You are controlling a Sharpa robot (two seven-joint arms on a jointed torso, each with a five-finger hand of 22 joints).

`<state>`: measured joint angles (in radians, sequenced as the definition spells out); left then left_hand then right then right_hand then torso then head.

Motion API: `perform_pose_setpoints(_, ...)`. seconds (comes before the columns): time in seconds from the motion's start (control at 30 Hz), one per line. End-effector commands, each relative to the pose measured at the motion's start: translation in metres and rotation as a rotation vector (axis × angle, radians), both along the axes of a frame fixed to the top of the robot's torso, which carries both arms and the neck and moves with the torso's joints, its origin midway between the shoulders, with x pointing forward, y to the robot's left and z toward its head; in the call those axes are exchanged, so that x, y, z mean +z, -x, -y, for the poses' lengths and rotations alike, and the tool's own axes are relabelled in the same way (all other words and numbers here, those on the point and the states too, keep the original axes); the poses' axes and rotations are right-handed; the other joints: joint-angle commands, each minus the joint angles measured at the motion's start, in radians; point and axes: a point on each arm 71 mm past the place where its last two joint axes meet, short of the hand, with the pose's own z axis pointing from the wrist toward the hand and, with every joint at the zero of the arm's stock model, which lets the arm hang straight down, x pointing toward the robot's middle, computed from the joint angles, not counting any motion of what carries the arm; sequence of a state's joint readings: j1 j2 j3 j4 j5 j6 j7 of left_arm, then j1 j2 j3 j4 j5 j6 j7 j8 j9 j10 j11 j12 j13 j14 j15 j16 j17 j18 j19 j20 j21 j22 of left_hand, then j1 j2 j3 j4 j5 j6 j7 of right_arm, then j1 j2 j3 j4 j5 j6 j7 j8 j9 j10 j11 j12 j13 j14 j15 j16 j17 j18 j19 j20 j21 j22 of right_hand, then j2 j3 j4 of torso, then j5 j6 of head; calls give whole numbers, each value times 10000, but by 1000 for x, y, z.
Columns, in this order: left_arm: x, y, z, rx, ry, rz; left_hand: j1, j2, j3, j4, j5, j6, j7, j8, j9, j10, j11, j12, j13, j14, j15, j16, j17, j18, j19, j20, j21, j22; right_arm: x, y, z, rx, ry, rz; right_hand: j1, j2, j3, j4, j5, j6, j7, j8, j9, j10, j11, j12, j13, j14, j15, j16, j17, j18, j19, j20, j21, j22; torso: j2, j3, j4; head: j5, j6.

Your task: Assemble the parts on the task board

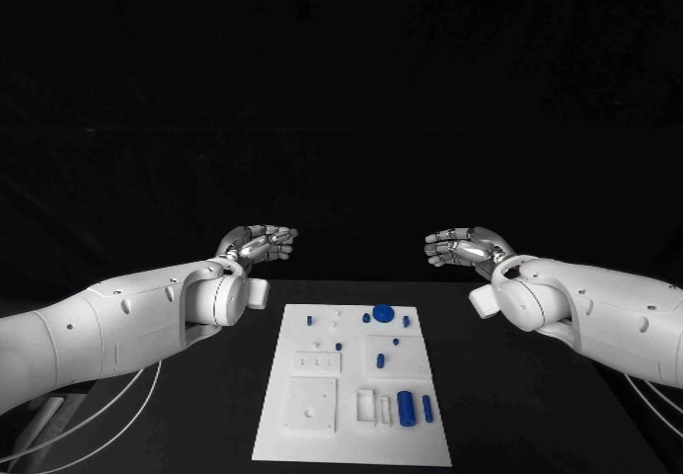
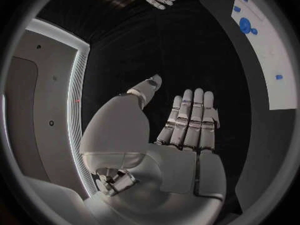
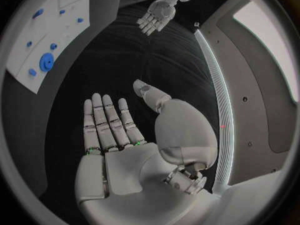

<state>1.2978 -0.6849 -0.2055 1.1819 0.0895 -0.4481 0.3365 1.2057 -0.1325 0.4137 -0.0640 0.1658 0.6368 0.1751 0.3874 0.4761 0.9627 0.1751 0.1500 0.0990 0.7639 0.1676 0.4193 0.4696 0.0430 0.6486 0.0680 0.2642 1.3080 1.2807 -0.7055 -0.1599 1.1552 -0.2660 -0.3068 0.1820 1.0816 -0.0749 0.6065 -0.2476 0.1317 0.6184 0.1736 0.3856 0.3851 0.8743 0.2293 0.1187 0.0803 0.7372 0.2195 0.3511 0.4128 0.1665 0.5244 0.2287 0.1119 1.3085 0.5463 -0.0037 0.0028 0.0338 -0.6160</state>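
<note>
The white task board [image 1: 321,434] lies flat in the middle of the black table, with small blue parts on it: a round blue knob [image 1: 383,313] near its far end and two blue cylinders [image 1: 408,408] near its front right. My left hand [image 1: 257,243] hangs in the air beyond the board's far left corner, palm towards me, fingers apart, holding nothing. My right hand [image 1: 460,246] mirrors it beyond the far right corner, also empty. In the left wrist view my left hand [image 2: 187,122] is flat and the board [image 2: 269,60] lies to one side. The right wrist view shows my right hand [image 3: 109,125] spread and the board [image 3: 25,65] with the blue knob [image 3: 47,62].
The black table [image 1: 541,415] runs around the board on all sides. White cables [image 1: 86,420] hang under my left arm at the table's left edge. A dark backdrop stands behind both hands.
</note>
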Motion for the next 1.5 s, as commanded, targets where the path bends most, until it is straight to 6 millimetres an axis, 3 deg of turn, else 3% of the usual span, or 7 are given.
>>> perform_pose_setpoints(0.03, 2, 1, 4, -549, 80, 128, 4, 120, 20, -310, -48, 399, 346, 74, -55, 598, -103, 238, 79, 725, -127, 305, 131, 260, 538, -122, 252, 219, 3, -2, -4, 921, 2064, 1057, 162, -11, 271, -99, -130, 335, 627, 98, 12, 375, -129, 86, 16, 493, -196, 198, 71, 262, 440, -11, 126, 61, 35, 9, 8, 1, -7)
perform_pose_setpoints(0.2, 5, 7, 6, -890, 125, 112, -219, 340, 167, -1033, -42, 1013, 175, 19, -232, 1213, -308, 303, 106, 1321, -363, 458, 256, 255, 984, -338, 523, 217, 7, -7, -10, 1487, 3737, 2070, 314, -105, 758, -340, -326, 1232, 365, 287, 24, 1354, -459, 226, 22, 2731, -1216, 1218, 699, 953, 2699, -145, 1068, 155, 153, 31, 39, -6, -23)
perform_pose_setpoints(0.47, 12, 19, 19, -1436, 336, 226, -411, 378, 265, -1322, -44, 1171, 141, -60, -307, 1301, -317, 205, 70, 1437, -422, 484, 307, 210, 1075, -416, 624, 212, 11, -16, -25, 2427, 5975, 3419, 343, -302, 315, -417, 384, 1795, 211, 235, 52, 2023, -1032, 46, -72, 6089, -2086, 3566, 2391, 953, 6572, -1718, 3307, 261, 573, -4, 172, -66, 139)
perform_pose_setpoints(0.8, 19, 34, 25, -2037, 565, 245, -559, 376, 333, -1494, -59, 1172, 160, -152, -365, 1226, -260, 62, 10, 1389, -402, 420, 309, 177, 1027, -412, 630, 204, 8, -26, -47, 3216, 7939, 4083, 513, -397, 102, -431, 426, 2148, 139, -85, 26, 2441, -1107, -428, -99, 6013, -2164, 6867, 4239, 953, 7267, -2559, 6122, 271, 1211, -88, 502, -92, 243)
perform_pose_setpoints(1.17, 39, 44, 30, -2465, 693, 551, -655, 363, 361, -1587, -91, 1166, 172, -202, -394, 1191, -233, -14, -22, 1354, -384, 372, 305, 170, 992, -399, 628, 201, 5, -30, -69, 3700, 9581, 4696, 608, -506, 153, -440, 408, 2095, 60, -198, 34, 2319, -1054, -543, -129, 5914, -2111, 7292, 4228, 953, 7278, -2655, 6577, 242, 1802, -162, 655, -229, 520)
perform_pose_setpoints(1.3, 44, 45, 34, -2612, 707, 649, -678, 358, 368, -1608, -98, 1162, 175, -214, -401, 1184, -227, -32, -29, 1352, -382, 365, 305, 170, 987, -397, 630, 201, 4, -30, -72, 3753, 10004, 4856, 650, -558, 173, -440, 377, 2072, 21, -228, 32, 2225, -1022, -549, -138, 5896, -2079, 7375, 4192, 953, 7303, -2662, 6648, 231, 1985, -219, 826, -424, 638)
perform_pose_setpoints(1.5, 48, 47, 37, -2746, 743, 702, -711, 352, 376, -1636, -110, 1157, 181, -230, -410, 1169, -217, -59, -40, 1346, -377, 352, 306, 170, 980, -393, 631, 201, 2, -31, -77, 3829, 10442, 4987, 693, -635, 167, -441, 360, 2042, 5, -265, 32, 2143, -995, -543, -137, 5920, -2052, 7535, 4154, 953, 7393, -2674, 6756, 222, 2168, -257, 843, -481, 771)
